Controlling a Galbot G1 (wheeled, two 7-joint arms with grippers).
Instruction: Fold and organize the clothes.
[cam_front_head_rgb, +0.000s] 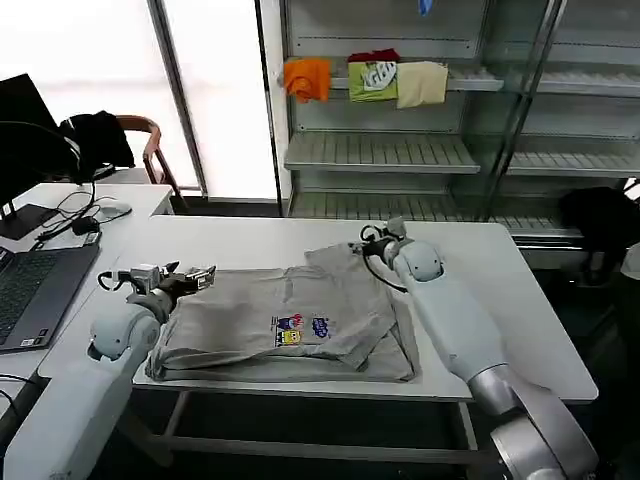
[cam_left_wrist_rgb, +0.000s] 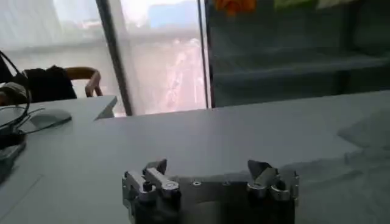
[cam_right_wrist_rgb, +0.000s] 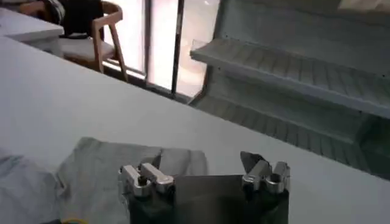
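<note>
The left gripper (cam_front_head_rgb: 185, 275) hovers at the left edge of the grey shirt (cam_front_head_rgb: 290, 325), jaws wide open and empty. The shirt lies partly folded on the white tabletop (cam_front_head_rgb: 250, 240). The right gripper (cam_front_head_rgb: 378, 236) is above its far sleeve, jaws open, holding nothing.

Noted white table (cam_front_head_rgb: 520, 300); laptop (cam_front_head_rgb: 30, 290) on adjoining desk (cam_front_head_rgb: 140, 200); wooden chair (cam_front_head_rgb: 150, 150) draped with black jacket (cam_front_head_rgb: 95, 135); metal shelving (cam_front_head_rgb: 380, 150) holding orange, green, cream garments.
</note>
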